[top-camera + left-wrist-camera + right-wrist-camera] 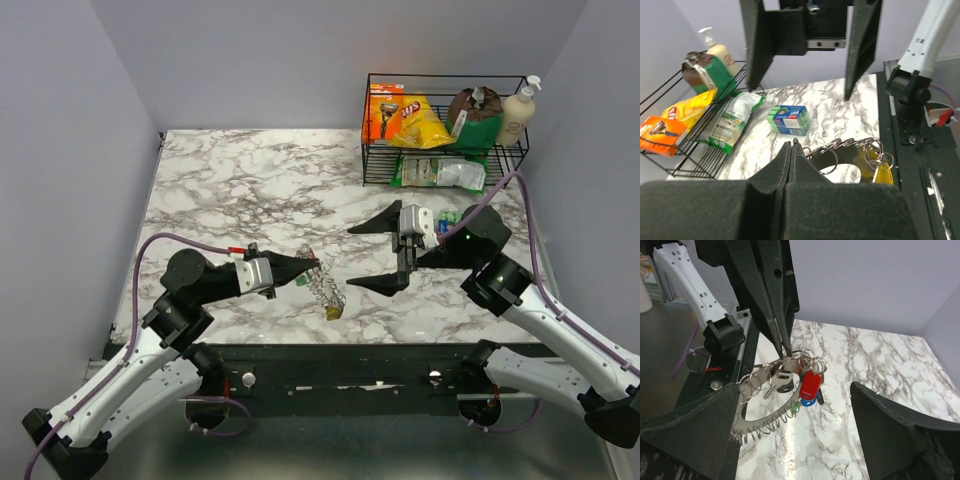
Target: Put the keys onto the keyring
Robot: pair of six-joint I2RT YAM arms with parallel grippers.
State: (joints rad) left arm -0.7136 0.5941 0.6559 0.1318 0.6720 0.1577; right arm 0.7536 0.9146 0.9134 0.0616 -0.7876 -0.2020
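Looking at the left gripper (312, 266): fingers pressed flat together with no gap, tips right at the bunch of small split rings on the keyring (322, 288). Can't tell if any wire is nipped. The left wrist view has its own fingers covering the contact spot, and from the right wrist it's too fine to read.

Keyring hangs above the marble table (220, 180), running from the left tips back toward the near edge, with the yellow-gold piece (334, 312) at that end.

Keys (810, 385) are bunched at the left tips. Red head is clear, blue mostly hidden beneath it, green only a sliver. Blades are tangled in the rings, so count is unclear.

Right gripper (350, 258) is spread wide, holding nothing, fingers aimed at the keyring from just beyond it. It doesn't touch the marble.

A green-blue box (788, 119) sits behind it, half hidden from above. The wire basket (372, 160) is further behind, at the far-right corner.

Bare marble left of and beyond the left gripper. Near table edge is lower than the yellow-gold piece.
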